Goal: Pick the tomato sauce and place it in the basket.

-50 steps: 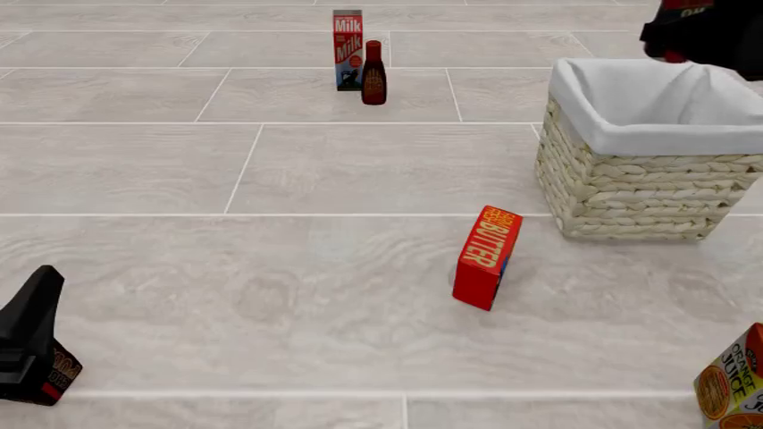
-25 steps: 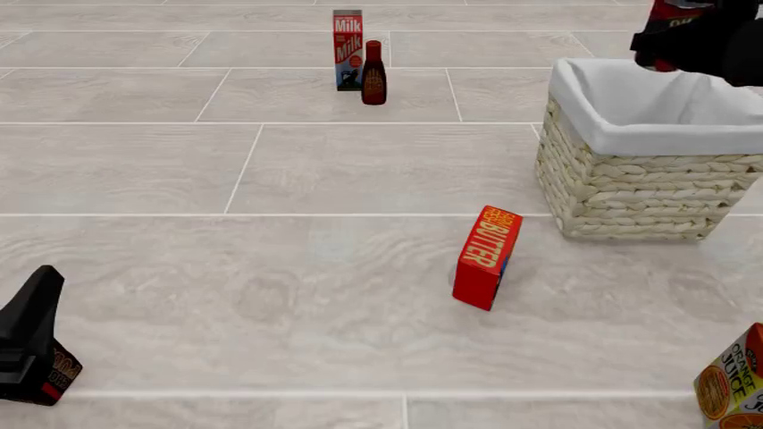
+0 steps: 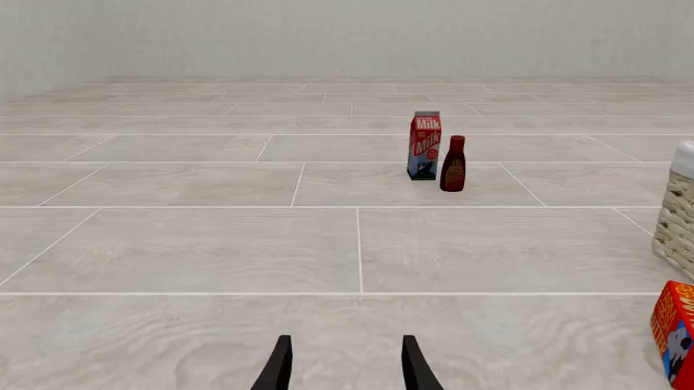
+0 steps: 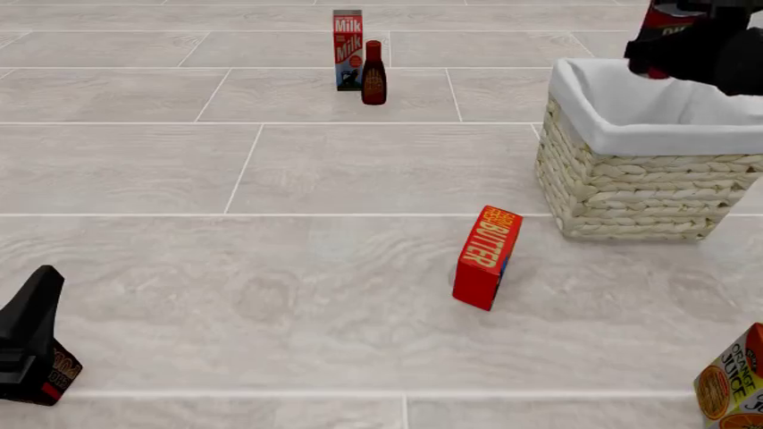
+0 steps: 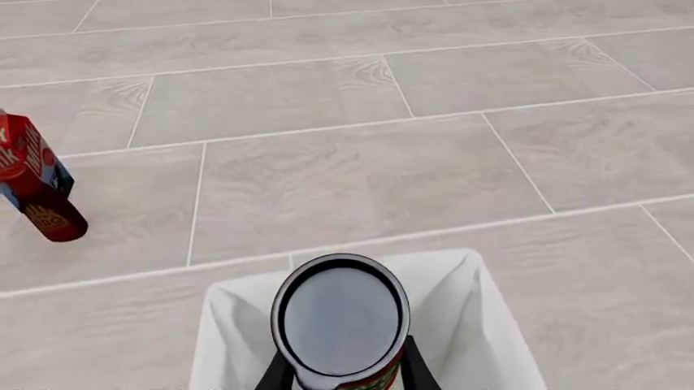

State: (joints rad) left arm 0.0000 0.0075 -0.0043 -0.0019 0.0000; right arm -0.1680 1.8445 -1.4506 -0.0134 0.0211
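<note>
My right gripper (image 5: pixel 338 375) grips the tomato sauce (image 5: pixel 340 321) upright between closed fingers, directly above the basket (image 5: pixel 477 309), whose white-lined opening lies straight below. My left gripper (image 3: pixel 341 366), far off, hangs open and empty.

Left gripper (image 3: pixel 344 367): two slim, matte black fingers (image 3: pixel 279 366), tapering toward their tips, seen in the left wrist view. In the front view the left arm (image 4: pixel 30 344) appears as a black, wedge-shaped body partly hiding a small dark box with red and orange print. Right arm (image 4: pixel 716 49): a bulky black housing; its gripper (image 5: pixel 340 375) shows thin black fingers (image 5: pixel 410 370).
</note>
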